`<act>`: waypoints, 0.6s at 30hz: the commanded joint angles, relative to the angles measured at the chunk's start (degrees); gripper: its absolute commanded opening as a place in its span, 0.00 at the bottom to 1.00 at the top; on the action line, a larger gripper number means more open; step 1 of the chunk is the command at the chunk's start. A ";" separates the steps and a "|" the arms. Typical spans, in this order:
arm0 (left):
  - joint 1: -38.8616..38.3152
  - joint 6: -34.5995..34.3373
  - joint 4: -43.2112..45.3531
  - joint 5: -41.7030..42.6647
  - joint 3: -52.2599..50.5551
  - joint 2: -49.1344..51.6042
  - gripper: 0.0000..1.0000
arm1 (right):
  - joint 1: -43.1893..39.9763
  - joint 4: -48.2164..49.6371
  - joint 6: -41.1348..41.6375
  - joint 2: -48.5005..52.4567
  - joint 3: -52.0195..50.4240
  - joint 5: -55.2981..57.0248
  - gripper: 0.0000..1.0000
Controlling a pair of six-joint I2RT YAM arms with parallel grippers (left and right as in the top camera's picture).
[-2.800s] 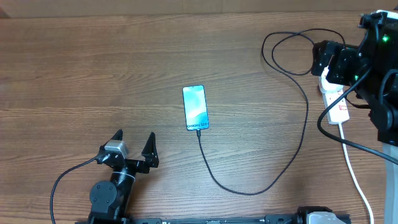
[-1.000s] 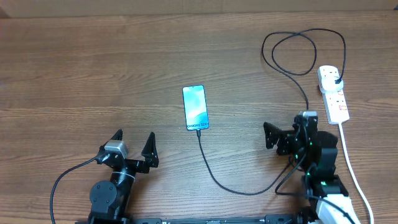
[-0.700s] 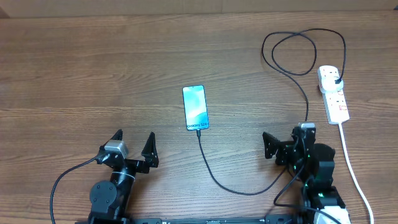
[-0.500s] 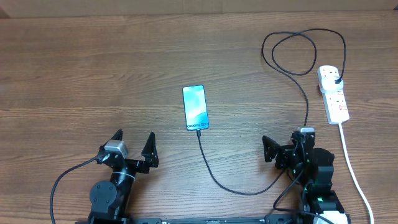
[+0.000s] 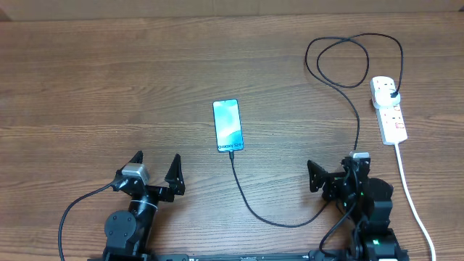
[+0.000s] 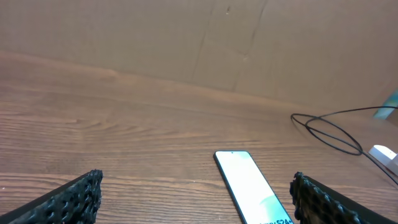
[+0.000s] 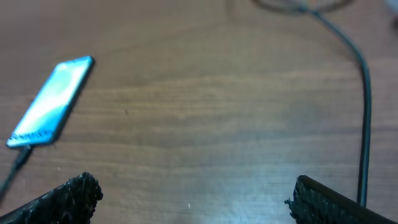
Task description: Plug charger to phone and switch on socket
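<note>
The phone (image 5: 227, 125) lies flat mid-table, its screen lit, and also shows in the left wrist view (image 6: 247, 185) and the right wrist view (image 7: 52, 103). The black charger (image 5: 290, 224) runs from the phone's near edge, curves right and loops back to its plug in the white socket (image 5: 389, 111) at the far right. My left gripper (image 5: 156, 164) rests open near the front left, nothing between its fingers (image 6: 69, 200). My right gripper (image 5: 334, 168) stands open at the front right beside the cable (image 7: 364, 93), touching nothing.
The socket's white cord (image 5: 410, 191) runs down the right side to the front edge, close to my right arm. A brown cardboard wall (image 6: 186, 37) stands behind the wooden table (image 5: 109, 72).
My right arm has left the socket and drawn back to the front right of the table. It settled a little lower over the last second. The left arm has not moved.
</note>
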 commanded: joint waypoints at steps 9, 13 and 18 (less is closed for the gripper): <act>0.35 1.09 -0.17 -0.66 -0.20 -0.50 1.00 | 0.28 0.22 -0.24 -15.26 -0.59 0.35 1.00; 0.35 1.09 -0.17 -0.63 -0.20 -0.50 1.00 | 0.31 0.20 -0.22 -19.63 -0.59 0.31 1.00; 0.35 1.09 -0.17 -0.66 -0.20 -0.50 1.00 | 2.40 0.20 -0.24 -24.92 -0.59 0.42 1.00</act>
